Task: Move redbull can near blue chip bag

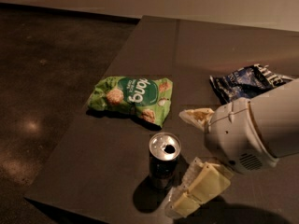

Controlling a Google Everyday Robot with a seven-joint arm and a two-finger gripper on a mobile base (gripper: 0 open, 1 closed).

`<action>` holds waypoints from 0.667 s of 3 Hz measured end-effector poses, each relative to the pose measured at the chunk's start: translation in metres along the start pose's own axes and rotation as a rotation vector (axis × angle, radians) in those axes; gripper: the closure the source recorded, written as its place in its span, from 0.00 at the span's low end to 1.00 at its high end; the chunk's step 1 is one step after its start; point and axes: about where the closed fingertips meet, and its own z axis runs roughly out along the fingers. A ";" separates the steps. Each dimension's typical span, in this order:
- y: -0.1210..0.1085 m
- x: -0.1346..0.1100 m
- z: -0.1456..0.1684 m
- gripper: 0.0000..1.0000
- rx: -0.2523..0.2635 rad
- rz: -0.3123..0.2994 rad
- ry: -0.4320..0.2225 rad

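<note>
The step in hand is the reach for the grasp. The redbull can [164, 161] stands upright near the front edge of the tabletop [187, 45], just below the green snack bag [133, 99]. The claw [183, 163] sits close on the can's right, released and spread wide, one finger [196, 116] above and one low by the can's base; it grips nothing. The blue chip bag [247, 83] lies well apart, at the right behind the arm. The next move likely calls for sliding the claw left until the can stands between the fingers, then clenching gently, since the slim can could tip.
</note>
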 end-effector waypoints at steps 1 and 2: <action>0.004 -0.010 0.011 0.00 -0.013 -0.004 -0.016; 0.006 -0.018 0.021 0.11 -0.029 -0.008 -0.024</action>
